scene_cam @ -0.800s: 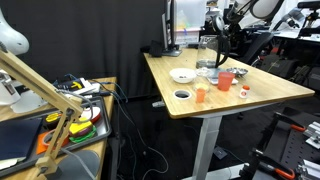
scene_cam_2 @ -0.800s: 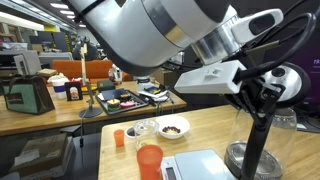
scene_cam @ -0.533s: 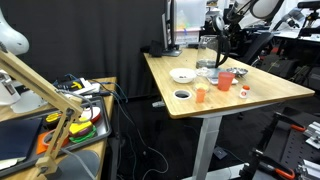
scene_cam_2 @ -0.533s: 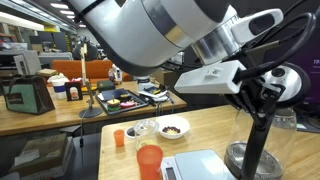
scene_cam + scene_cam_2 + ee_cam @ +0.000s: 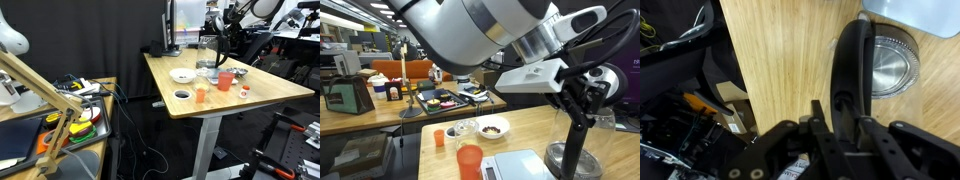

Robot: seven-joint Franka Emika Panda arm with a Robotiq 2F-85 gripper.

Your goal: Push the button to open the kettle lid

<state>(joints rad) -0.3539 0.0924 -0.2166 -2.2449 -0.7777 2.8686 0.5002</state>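
The kettle (image 5: 207,56) stands at the back of the wooden table, tall and clear with a black handle. It also shows in an exterior view (image 5: 572,140) at the right. My gripper (image 5: 222,36) (image 5: 583,92) is at the top of the handle. In the wrist view the black handle (image 5: 849,60) runs up the picture beside a round ribbed metal disc (image 5: 890,66). One of my fingers (image 5: 838,122) is over the handle's top, and the other is off to its left. They do not clamp it. The kettle lid is hidden by my gripper in both exterior views.
In front of the kettle are a white bowl (image 5: 181,75) (image 5: 494,127), a dark-centred cup (image 5: 181,95), orange cups (image 5: 201,95) (image 5: 226,78) (image 5: 469,160) (image 5: 439,137) and a flat scale (image 5: 520,165). A lower table with clutter (image 5: 60,110) stands beside this one.
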